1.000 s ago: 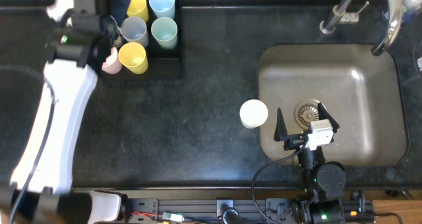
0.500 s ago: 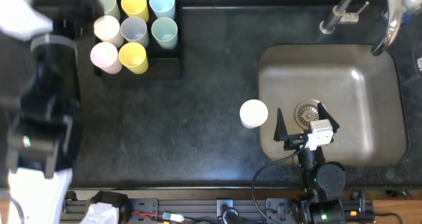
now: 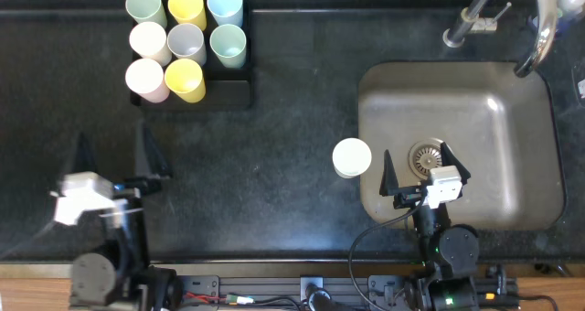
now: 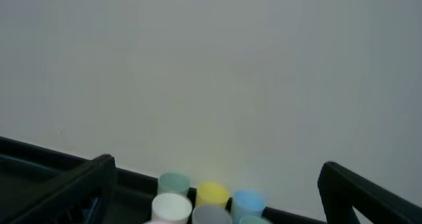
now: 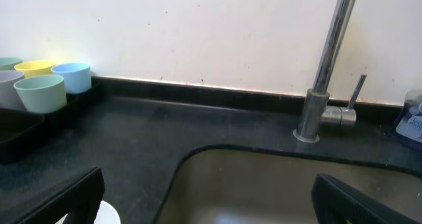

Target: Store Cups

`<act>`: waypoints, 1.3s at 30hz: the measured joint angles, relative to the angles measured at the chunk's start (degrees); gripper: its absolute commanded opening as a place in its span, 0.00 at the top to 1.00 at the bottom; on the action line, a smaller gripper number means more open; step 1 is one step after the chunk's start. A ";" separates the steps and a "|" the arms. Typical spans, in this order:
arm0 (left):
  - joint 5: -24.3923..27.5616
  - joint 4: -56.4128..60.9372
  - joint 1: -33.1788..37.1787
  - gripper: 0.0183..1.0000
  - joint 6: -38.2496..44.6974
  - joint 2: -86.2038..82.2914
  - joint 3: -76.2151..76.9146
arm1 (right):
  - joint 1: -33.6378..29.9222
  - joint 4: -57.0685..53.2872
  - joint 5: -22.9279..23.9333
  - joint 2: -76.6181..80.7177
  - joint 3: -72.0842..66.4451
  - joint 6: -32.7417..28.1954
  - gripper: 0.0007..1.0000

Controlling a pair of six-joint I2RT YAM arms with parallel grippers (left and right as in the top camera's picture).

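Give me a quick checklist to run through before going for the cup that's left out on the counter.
1. White cup standing on the counter beside the sink: ok.
2. Cup's mouth facing up: cannot tell.
3. Right gripper open and empty: ok.
4. Right gripper lined up on the cup: not ok; the cup sits off to one side, outside its fingers.
5. Tray has a free slot: ok, one corner slot is bare.
6. Left gripper open, empty and away from the tray: ok.
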 measured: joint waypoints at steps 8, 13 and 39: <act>7.74 0.68 0.00 0.00 7.21 -7.61 -10.69 | 0.00 0.00 0.00 0.00 0.00 0.00 0.00; 9.51 -6.40 0.00 0.00 8.79 -7.85 -10.71 | 0.00 -0.02 0.02 0.00 0.00 0.02 0.00; 14.34 -21.35 5.31 0.00 8.83 -7.85 -10.75 | 0.00 0.02 0.00 0.00 0.00 0.00 0.00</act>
